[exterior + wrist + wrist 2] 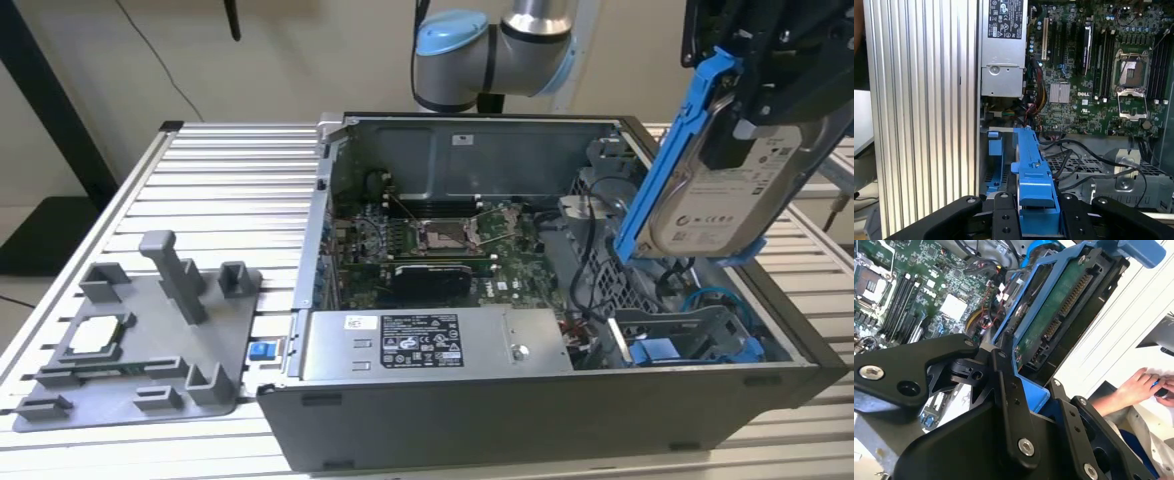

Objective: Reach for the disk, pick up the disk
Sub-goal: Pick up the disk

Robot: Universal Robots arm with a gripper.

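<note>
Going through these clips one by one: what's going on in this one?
The arm's tool is shut on the disk, a silver-grey drive in a blue bracket, and holds it up in the air, tilted, over the open computer case on the exterior view's right. So the disk is already picked up and clear of the case. A grey fixture tray sits on the table beside the case. A person's hand appears at the edge of the second wrist view.
</note>
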